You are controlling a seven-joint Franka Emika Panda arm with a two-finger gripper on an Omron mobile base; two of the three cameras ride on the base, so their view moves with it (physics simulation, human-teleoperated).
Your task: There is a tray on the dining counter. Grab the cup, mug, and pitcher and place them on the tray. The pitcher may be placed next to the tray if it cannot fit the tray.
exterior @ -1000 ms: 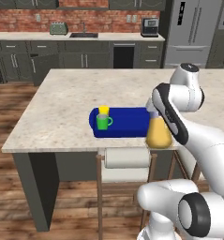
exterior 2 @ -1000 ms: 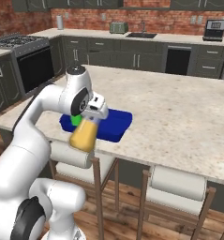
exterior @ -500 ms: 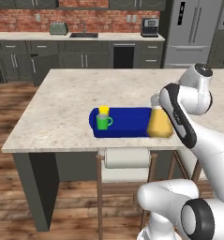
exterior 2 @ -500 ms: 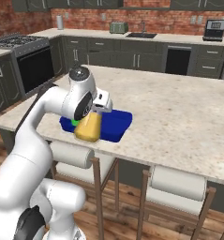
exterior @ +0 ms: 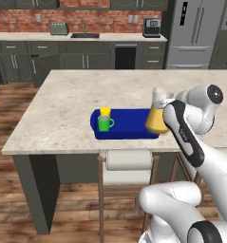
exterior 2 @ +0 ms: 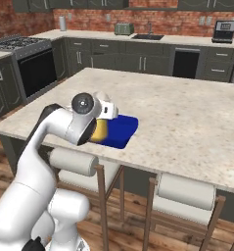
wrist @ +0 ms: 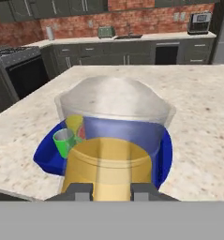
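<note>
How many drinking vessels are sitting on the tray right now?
2: the yellow cup and the green mug, side by side at the left end of the tray. The pitcher is held at its right end, not clearly set down.

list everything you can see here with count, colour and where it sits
dining counter: 1, pale speckled beige, centre of room
tray: 1, bright blue, near the counter's front edge
mug: 1, green, on the tray's left end
cup: 1, yellow, on the tray just behind the mug
pitcher: 1, clear glass with amber liquid, at the tray's right end, gripped
stools: 2, pale seats, tucked under the counter's front
hand: 1, dark fingers, closed on the pitcher
</note>
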